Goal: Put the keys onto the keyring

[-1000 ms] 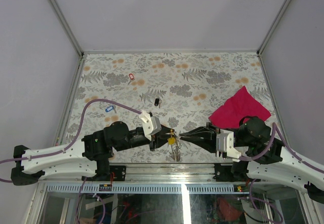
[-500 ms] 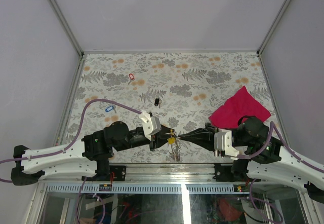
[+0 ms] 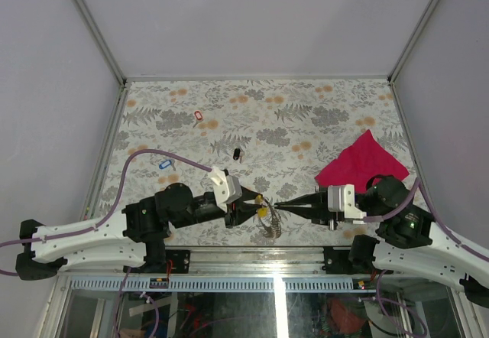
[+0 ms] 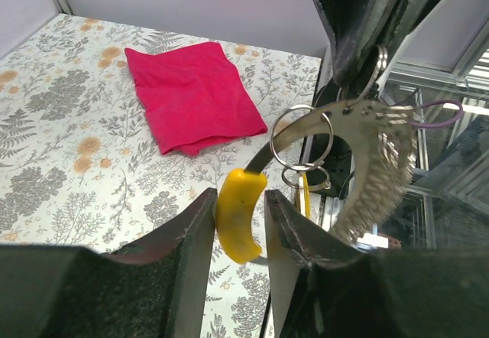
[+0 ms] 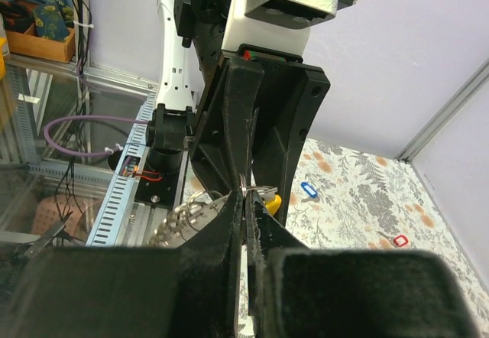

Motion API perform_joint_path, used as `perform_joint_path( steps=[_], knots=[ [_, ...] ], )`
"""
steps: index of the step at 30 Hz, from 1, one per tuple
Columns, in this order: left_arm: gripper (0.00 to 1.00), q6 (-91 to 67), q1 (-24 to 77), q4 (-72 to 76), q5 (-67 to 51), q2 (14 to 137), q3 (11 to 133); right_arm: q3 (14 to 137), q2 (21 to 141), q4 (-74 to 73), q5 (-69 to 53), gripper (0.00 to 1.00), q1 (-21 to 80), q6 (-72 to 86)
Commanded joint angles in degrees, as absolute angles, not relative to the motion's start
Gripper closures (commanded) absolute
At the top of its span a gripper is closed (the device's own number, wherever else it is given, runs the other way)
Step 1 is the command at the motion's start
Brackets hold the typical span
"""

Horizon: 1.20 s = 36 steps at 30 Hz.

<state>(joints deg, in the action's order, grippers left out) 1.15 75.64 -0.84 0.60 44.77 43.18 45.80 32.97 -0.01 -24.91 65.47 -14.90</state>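
The flower-printed surface point(image 3: 306, 116) carries everything, and both arms reach in over its near edge. The magenta cloth point(image 3: 361, 164) lies flat on it, beyond the right tool point(image 3: 280, 205) and off to that tool's outer side, well apart from its tips.

The two tools point at each other tip to tip, close together above the near edge. The left tool point(image 3: 248, 208) has its jaws a little apart, with the yellow piece point(image 4: 241, 216) in the gap. In the left wrist view only the left finger's inner face looks to touch it, but I cannot tell whether it presses on it. The right tool has its jaws together, and in the right wrist view a thin loop of wire stands up out of the seam between the tips, pinched there.

The keyring point(image 4: 302, 135) hangs in the air between the two tools, clear of the surface. Its silvery loops bunch just past the left tool's tips, and a curved, toothed metal strip sits beside them. A dark stem runs from the yellow piece up to one loop.

The loose keys lie on the surface, well apart from both tools. The black key point(image 3: 237, 154) lies straight out beyond the left tool. The blue key point(image 3: 163, 164) lies off to that tool's outer side, beside the purple cable. The red key point(image 3: 199, 115) lies farthest out.
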Motion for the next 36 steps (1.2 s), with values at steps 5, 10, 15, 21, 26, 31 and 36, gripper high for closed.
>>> perform_joint_path(
  steps=[5, 10, 15, 21, 26, 31, 36],
  knots=[
    [0.63, 1.4, 75.6, 0.4, -0.5, 43.1, 45.8, 47.9, 30.9, -0.2, -23.2, 1.00, 65.8, -11.2],
    [0.60, 1.3, 75.6, -0.6, -0.3, 42.0, 46.2, 48.4, 31.3, -1.7, -23.2, 1.00, 65.8, -11.3],
    [0.58, 1.4, 75.6, -2.9, 0.5, 41.4, 47.2, 48.9, 31.6, -3.1, -23.3, 1.00, 65.7, -10.7],
    [0.57, 1.7, 75.6, -5.0, 0.9, 40.8, 48.4, 49.8, 31.2, -4.9, -22.4, 1.00, 65.7, -9.3],
    [0.56, 1.9, 75.6, -4.7, 0.8, 40.3, 48.4, 50.4, 31.8, -6.2, -23.3, 1.00, 65.7, -7.5],
    [0.56, 2.1, 75.5, -3.0, -0.2, 41.6, 48.6, 49.5, 32.2, -3.2, -23.5, 1.00, 65.7, -3.5],
    [0.56, 2.1, 75.5, -2.8, -1.2, 42.4, 49.6, 45.9, 32.4, 3.9, -21.4, 1.00, 65.8, 2.8]
  ],
)
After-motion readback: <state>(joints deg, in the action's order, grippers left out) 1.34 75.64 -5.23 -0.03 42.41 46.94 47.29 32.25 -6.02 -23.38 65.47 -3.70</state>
